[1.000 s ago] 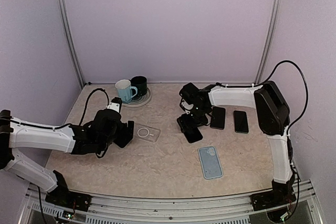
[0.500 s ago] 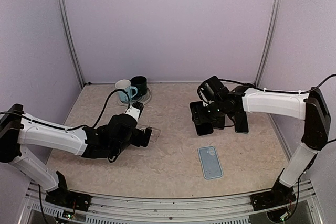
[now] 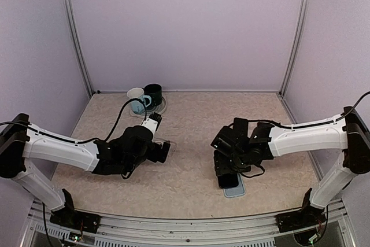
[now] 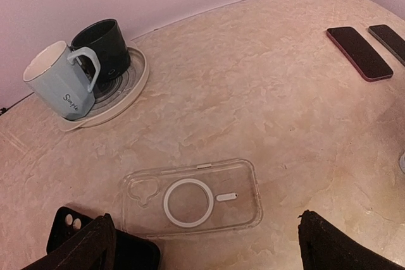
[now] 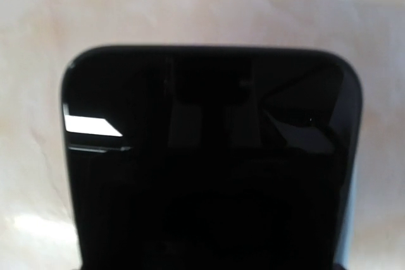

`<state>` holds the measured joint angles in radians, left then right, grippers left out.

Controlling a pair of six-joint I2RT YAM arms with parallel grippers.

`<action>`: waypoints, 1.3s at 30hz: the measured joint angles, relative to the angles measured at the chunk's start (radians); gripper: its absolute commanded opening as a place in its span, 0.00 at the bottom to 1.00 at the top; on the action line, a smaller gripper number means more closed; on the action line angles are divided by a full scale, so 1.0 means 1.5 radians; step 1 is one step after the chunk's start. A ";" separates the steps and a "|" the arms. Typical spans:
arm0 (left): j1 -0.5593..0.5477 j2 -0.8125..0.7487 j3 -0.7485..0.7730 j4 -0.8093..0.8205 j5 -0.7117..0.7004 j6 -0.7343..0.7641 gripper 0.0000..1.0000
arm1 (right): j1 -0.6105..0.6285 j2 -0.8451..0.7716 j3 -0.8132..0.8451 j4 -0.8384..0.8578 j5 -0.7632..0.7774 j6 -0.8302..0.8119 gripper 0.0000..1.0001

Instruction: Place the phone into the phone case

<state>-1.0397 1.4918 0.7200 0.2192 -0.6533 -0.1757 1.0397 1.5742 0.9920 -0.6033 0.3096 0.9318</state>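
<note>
Top external, lower centre: pinches phone [image 5: 212,156] edge to edge in right gripper [image 3: 224,166] jaws, just over blue case [image 3: 237,192]. Hangs left gripper [image 4: 205,248] spread wide, empty, near clear case [image 4: 190,197]. Probably rigid, slick glass, breakable; best taken by long edges, lowered flat

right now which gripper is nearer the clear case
Left. The left gripper hangs open close above the clear case; the right gripper is well off to its right, holding the phone above the blue case.
</note>
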 measured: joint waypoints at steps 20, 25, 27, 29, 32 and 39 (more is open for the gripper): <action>0.000 0.000 0.003 0.005 -0.004 0.002 0.99 | 0.017 -0.022 -0.069 -0.014 0.003 0.028 0.49; 0.000 0.000 0.003 0.004 -0.005 0.001 0.99 | 0.016 -0.008 -0.067 0.004 0.004 -0.002 0.49; 0.000 0.000 0.003 0.003 -0.006 0.001 0.99 | 0.016 -0.003 -0.067 0.007 0.003 -0.006 0.49; 0.000 0.000 0.003 0.003 -0.006 0.001 0.99 | 0.013 0.001 -0.067 0.014 0.001 -0.014 0.48; 0.000 0.001 0.003 0.002 -0.006 0.001 0.99 | 0.013 0.008 -0.066 0.021 0.001 -0.021 0.48; 0.000 0.002 0.003 -0.002 -0.009 0.000 0.99 | 0.012 0.014 -0.070 0.020 -0.004 -0.008 0.47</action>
<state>-1.0397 1.4952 0.7250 0.2157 -0.6674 -0.1753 1.0576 1.5948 0.8875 -0.5728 0.3042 0.9192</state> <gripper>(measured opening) 0.989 0.722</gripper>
